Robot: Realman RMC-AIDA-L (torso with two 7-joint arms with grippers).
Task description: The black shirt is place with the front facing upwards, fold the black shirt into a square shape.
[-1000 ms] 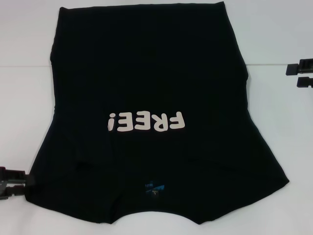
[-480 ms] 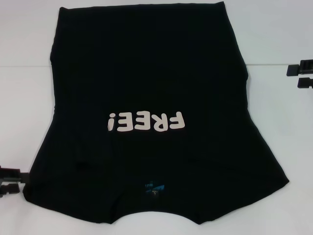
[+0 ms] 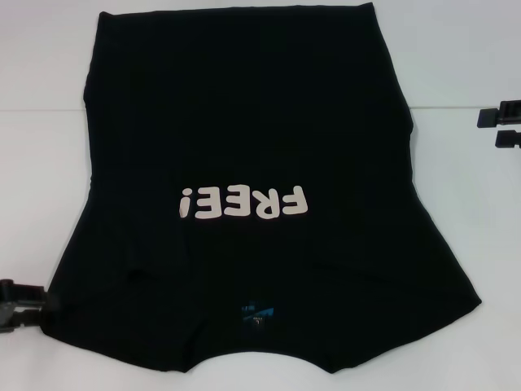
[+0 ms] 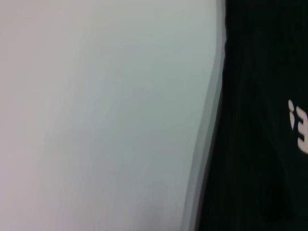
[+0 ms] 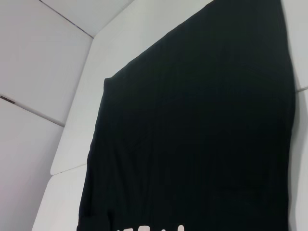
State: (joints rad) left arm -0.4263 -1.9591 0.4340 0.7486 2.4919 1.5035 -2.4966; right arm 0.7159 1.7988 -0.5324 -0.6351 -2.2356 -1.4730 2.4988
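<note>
While I watch from the head camera, my left gripper [image 3: 20,303] sits nearest me, just beside the near left sleeve edge of the large printed black cotton T-shirt [image 3: 252,122], its two fingers slightly parted and holding nothing. That shirt lies flat, face up on the white table [image 3: 41,57], collar toward me and long axis running away. Farther off, my right gripper [image 3: 501,126] hangs apart from the shirt's right side, also open and empty. I judge left is closer.

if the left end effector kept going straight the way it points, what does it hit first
Most likely the black shirt: the left end effector sits at the shirt's near left corner, pointing inward at its edge. Its height above the white table is unclear, so it might pass over the cloth.
</note>
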